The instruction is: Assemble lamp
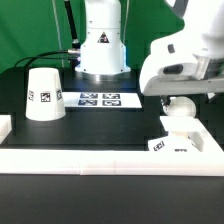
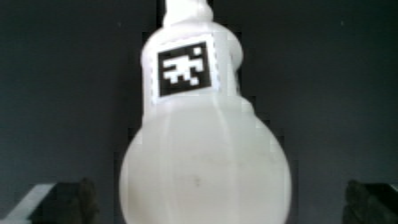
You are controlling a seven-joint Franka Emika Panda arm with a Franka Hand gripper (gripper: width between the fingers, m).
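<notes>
The white bulb [image 2: 205, 150] fills the wrist view, with a black-and-white tag [image 2: 183, 67] on its narrow end. My gripper [image 2: 214, 205] is open. Its dark fingers [image 2: 54, 205] stand on either side of the bulb's wide part, with a gap on each side. In the exterior view my gripper [image 1: 180, 97] hangs at the exterior view's right, over the bulb's round head [image 1: 180, 109]. The bulb lies on the black table behind the small square base [image 1: 172, 143]; it is not seated in the base. The cone shade [image 1: 43, 95] stands alone on the black table at the exterior view's left.
The marker board [image 1: 98, 99] lies at the back middle, in front of the robot's pedestal [image 1: 100, 50]. A low white wall [image 1: 90, 158] borders the table's front edge and sides. A green backdrop stands behind.
</notes>
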